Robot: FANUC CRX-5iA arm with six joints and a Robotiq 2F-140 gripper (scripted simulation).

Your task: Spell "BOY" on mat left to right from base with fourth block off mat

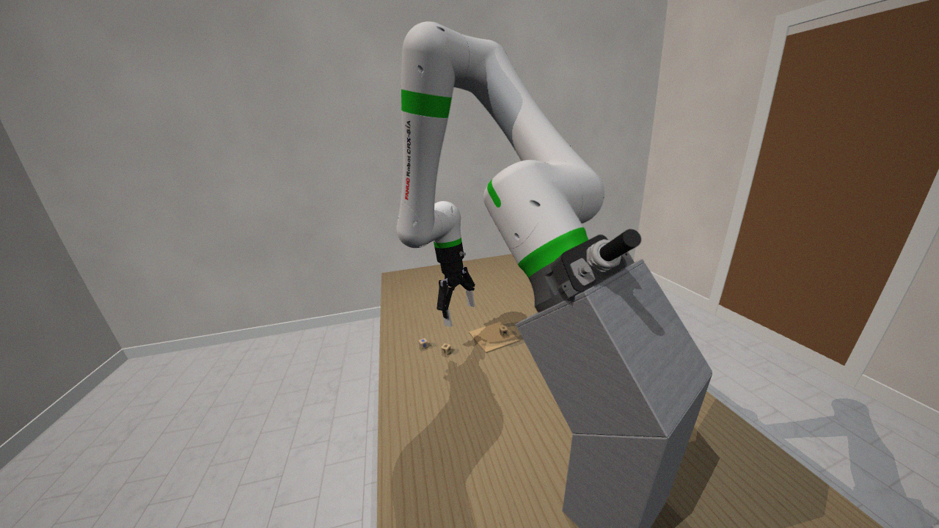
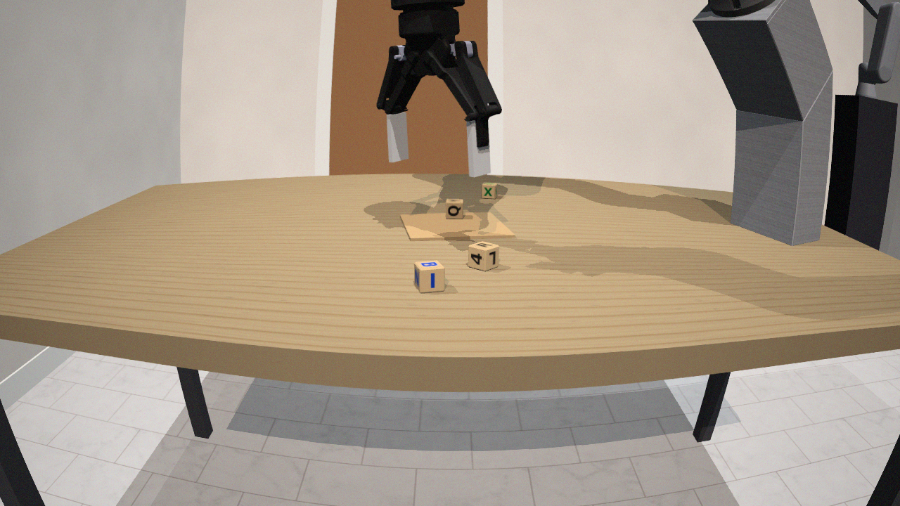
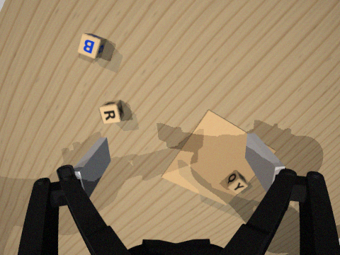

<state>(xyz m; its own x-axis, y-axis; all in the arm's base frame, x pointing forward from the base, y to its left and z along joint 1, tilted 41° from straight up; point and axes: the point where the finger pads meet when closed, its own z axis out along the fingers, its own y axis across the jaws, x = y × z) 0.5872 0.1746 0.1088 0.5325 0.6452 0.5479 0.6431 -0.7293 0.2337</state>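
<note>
My gripper (image 1: 459, 314) (image 2: 438, 167) (image 3: 176, 148) is open and empty, high above the table. The tan mat (image 1: 488, 343) (image 2: 427, 230) (image 3: 219, 124) lies flat. The Y block (image 1: 503, 330) (image 2: 454, 209) (image 3: 238, 183) sits on it near one edge, Y on top and Q on a side. The B block (image 1: 422, 343) (image 2: 429, 277) (image 3: 89, 46) is off the mat, blue B up. A green-lettered block (image 2: 489, 190) is off the mat behind it in the exterior view, X on a side; its top letter is unreadable, and it is not in the wrist view.
The R block (image 1: 446, 349) (image 2: 483, 256) (image 3: 110, 113) stands off the mat, near the B block, R up. The grey robot pedestal (image 1: 617, 367) (image 2: 768, 157) stands on the table (image 1: 419, 420) (image 2: 252, 270), at the right in the exterior view. Arm shadows cross the mat.
</note>
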